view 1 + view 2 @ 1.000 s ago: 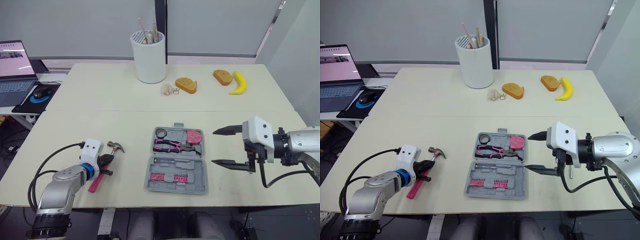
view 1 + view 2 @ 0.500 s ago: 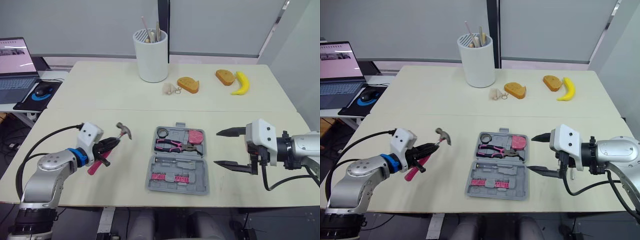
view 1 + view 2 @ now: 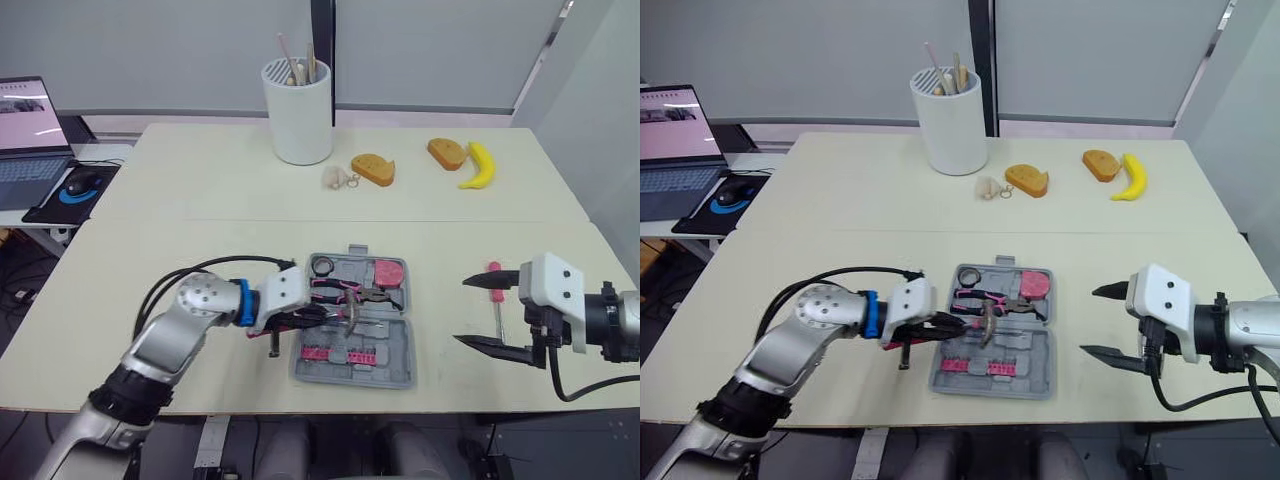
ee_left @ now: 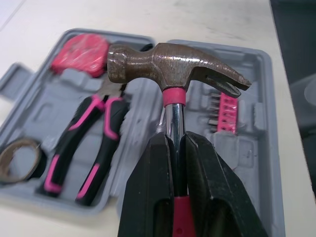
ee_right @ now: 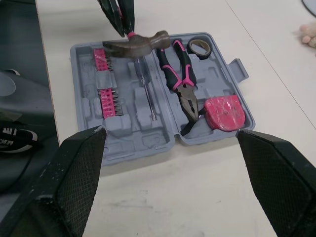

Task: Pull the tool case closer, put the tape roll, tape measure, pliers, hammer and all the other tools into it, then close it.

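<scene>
Gripping the hammer (image 4: pixel 173 66) by its steel shaft below the worn brown head, the left end effector (image 4: pixel 177 141) is held over the open grey tool case (image 3: pixel 372 372), seemingly clear of it. Pink-handled pliers (image 4: pixel 98 143) are seated inside. The right end effector (image 3: pixel 462 312) is spread wide nearby.

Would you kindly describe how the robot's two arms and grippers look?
Both arms are silver-grey metal, each ending in a white boxy housing. The left gripper and right gripper each have two black tapered fingers; the right one's show a fine grid texture. The left wrist carries a blue ring, and a black cable loops along each arm.
</scene>
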Controlling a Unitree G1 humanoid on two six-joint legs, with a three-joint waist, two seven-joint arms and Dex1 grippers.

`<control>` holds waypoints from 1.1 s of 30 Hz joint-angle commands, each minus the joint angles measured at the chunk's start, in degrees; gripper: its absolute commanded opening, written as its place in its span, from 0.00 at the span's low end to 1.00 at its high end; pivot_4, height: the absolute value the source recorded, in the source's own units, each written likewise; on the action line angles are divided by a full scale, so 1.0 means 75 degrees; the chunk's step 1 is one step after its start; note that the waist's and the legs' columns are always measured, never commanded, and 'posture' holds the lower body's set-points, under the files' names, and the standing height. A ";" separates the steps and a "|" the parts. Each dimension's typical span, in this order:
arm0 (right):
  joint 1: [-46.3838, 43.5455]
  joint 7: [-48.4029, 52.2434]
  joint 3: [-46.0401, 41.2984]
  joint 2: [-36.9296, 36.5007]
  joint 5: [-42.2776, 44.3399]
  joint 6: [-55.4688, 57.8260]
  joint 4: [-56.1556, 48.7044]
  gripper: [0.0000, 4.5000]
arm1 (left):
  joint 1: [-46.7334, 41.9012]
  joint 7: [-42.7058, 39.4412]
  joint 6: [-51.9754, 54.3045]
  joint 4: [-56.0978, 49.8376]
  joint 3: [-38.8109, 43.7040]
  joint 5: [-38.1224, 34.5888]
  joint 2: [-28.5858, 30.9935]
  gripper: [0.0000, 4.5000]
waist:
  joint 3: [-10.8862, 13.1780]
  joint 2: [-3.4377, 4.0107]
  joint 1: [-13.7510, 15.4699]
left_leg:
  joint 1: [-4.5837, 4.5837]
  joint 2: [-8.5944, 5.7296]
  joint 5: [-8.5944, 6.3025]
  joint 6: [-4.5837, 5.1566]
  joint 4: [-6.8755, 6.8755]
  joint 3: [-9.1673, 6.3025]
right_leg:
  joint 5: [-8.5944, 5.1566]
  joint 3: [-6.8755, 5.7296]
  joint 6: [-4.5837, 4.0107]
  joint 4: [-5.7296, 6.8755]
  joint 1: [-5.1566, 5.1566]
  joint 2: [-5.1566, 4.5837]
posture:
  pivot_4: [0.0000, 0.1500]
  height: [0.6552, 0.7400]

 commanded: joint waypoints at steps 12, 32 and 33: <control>0.0741 0.0168 -0.0793 -0.0217 -0.0070 0.0063 -0.0351 1.00 | -0.1447 -0.0076 0.1052 0.0209 -0.2206 0.1438 -0.1516 0.02 | 0.0002 -0.0004 -0.0007 | 0.0001 -0.0006 0.0001 0.0001 0.0008 -0.0004 | -0.0001 -0.0005 0.0003 0.0001 0.0011 0.0011 | 1.00 1.00; 0.0896 0.0322 -0.0756 -0.0407 -0.0129 0.0043 -0.0340 1.00 | -0.1572 0.0635 0.2299 0.0400 -0.2636 0.2283 -0.2113 0.02 | 0.0003 -0.0005 -0.0010 | 0.0001 -0.0010 0.0001 0.0002 0.0013 -0.0008 | 0.0000 -0.0004 0.0006 0.0002 0.0014 0.0013 | 1.00 1.00; 0.0895 0.0316 -0.0745 -0.0402 -0.0133 0.0044 -0.0346 1.00 | -0.1571 0.0669 0.2321 0.0418 -0.2636 0.2303 -0.2152 0.02 | 0.0003 -0.0005 -0.0009 | 0.0001 -0.0011 0.0001 0.0002 0.0013 -0.0007 | 0.0000 -0.0005 0.0006 0.0001 0.0015 0.0013 | 1.00 1.00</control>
